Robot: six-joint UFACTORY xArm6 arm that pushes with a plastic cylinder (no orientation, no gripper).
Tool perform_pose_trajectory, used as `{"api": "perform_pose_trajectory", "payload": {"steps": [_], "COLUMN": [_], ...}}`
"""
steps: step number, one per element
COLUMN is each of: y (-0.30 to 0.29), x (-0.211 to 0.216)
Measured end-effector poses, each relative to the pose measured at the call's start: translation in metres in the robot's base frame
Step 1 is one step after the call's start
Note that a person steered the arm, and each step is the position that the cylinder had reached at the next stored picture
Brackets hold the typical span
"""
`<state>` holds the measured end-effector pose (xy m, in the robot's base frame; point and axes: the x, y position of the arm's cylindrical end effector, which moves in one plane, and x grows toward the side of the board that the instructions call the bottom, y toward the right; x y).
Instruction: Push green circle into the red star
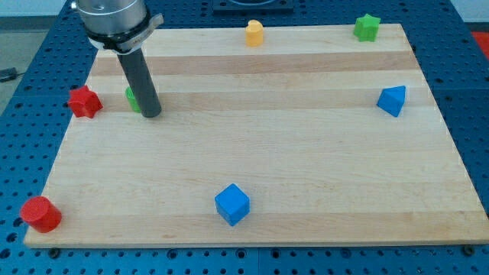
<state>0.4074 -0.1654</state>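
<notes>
Contact looks made: my tip (150, 114), a bare rod holding nothing, sits at the right of the green circle (132, 97), mostly hidden. Next, 1 leftward push toward the red star (84, 101).

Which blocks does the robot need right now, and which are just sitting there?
Needed: green circle, mostly hidden behind my tip; red star to its left.

Just sitting: green star, yellow block, blue wedge-like block, blue cube, red cylinder.

Red star (84, 101), green circle (132, 98), yellow block (254, 33), green star (367, 27), blue cube (232, 204), red cylinder (40, 214), pale striped wooden board (306, 160)
</notes>
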Motion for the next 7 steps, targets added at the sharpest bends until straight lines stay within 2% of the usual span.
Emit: {"api": "perform_pose_trajectory", "payload": {"steps": [1,2,3,4,6,7], "y": [0.031,0.012,-0.035,-0.042,0.021,0.038], "x": [-0.013,-0.057,-0.064,-0.059,-0.068,-0.04]}}
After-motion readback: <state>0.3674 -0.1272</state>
